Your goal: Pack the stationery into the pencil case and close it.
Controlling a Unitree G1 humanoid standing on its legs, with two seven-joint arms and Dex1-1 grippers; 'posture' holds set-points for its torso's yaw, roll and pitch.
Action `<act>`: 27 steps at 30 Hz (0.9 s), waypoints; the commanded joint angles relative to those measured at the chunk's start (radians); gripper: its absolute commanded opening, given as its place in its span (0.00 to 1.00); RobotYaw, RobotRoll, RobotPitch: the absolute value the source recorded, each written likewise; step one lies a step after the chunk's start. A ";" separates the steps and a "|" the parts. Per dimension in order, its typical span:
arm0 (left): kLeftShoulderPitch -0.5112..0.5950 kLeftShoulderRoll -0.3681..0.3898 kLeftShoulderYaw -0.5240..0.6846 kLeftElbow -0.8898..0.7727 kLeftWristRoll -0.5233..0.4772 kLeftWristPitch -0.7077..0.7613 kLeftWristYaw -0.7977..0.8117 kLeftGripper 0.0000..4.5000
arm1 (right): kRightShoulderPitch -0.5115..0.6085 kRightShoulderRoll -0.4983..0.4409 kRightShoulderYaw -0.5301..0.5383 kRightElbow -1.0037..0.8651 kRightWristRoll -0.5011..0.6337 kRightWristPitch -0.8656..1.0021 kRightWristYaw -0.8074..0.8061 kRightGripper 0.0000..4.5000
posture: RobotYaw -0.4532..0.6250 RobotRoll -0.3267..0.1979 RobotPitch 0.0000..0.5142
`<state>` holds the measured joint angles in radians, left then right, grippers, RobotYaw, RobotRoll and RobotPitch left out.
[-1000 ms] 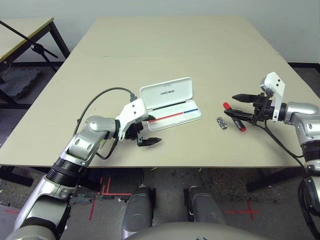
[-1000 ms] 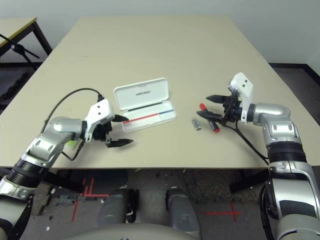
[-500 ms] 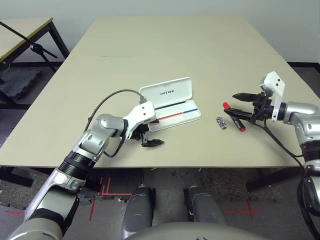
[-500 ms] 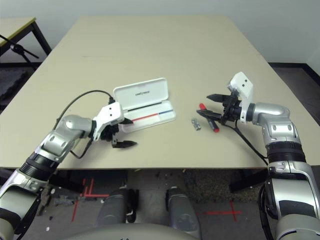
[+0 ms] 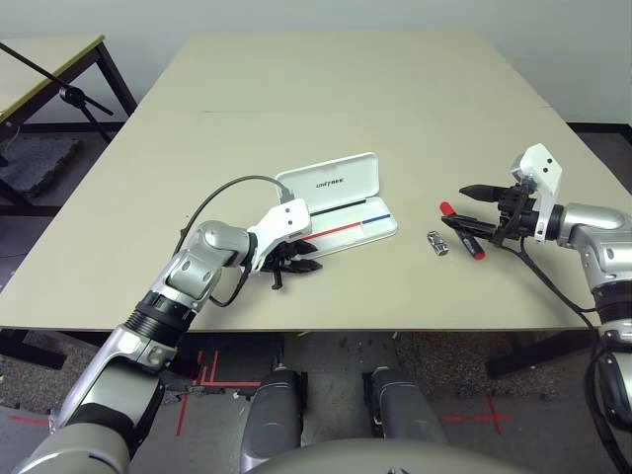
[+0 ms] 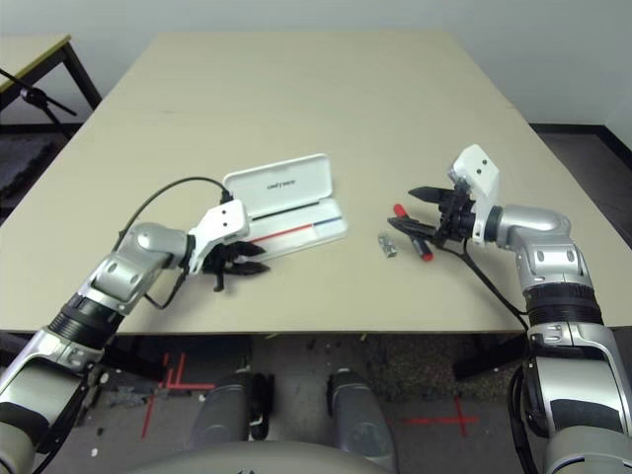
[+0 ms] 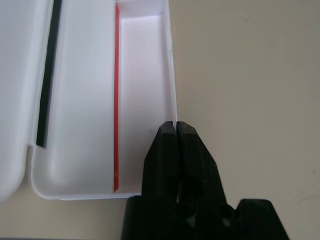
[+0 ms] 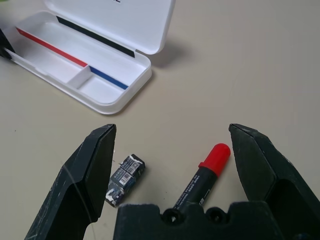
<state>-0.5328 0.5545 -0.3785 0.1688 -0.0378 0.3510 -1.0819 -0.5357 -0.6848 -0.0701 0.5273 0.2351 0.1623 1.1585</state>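
Observation:
The white pencil case [image 5: 336, 202] lies open mid-table, lid [image 5: 331, 181] back, with a red-blue stripe along its tray [image 8: 85, 75]. My left gripper [image 5: 296, 265] is shut, its tips [image 7: 176, 126] against the rim of the tray's front wall near the left end. I cannot tell whether the wall is pinched between them. Right of the case lie the red-and-black marker [image 5: 464, 229] and a small silver-black clip piece [image 5: 437, 243]. My right gripper [image 8: 172, 131] hangs open just over the marker [image 8: 202, 180], with the clip piece [image 8: 124, 179] by one finger.
The table's front edge [image 5: 326, 326] runs close below the left gripper. A black cable [image 5: 212, 197] loops from my left wrist over the tabletop. A second table with a black stand [image 5: 69, 94] is at the far left. Bare tabletop stretches behind the case.
My left gripper has moved right and forward to the case's front wall and has shut. The right arm, marker and clip piece have not moved.

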 commanded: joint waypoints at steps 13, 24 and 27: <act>0.001 0.075 0.029 -0.048 0.000 -0.146 -0.076 0.00 | 0.055 -0.015 0.022 -0.109 0.059 0.105 0.111 1.00 | 0.35 0.62 0.12; 0.093 0.147 0.066 -0.093 -0.054 -0.285 -0.182 0.00 | 0.094 0.000 0.044 -0.166 0.064 0.132 0.113 1.00 | 0.36 0.62 0.13; 0.103 0.151 0.061 -0.093 -0.049 -0.290 -0.193 0.00 | 0.104 0.007 0.054 -0.183 0.067 0.140 0.114 1.00 | 0.36 0.62 0.13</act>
<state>-0.4425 0.6929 -0.3239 0.0882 -0.0812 0.0755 -1.2606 -0.4424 -0.6852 -0.0300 0.3686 0.2951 0.2912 1.2657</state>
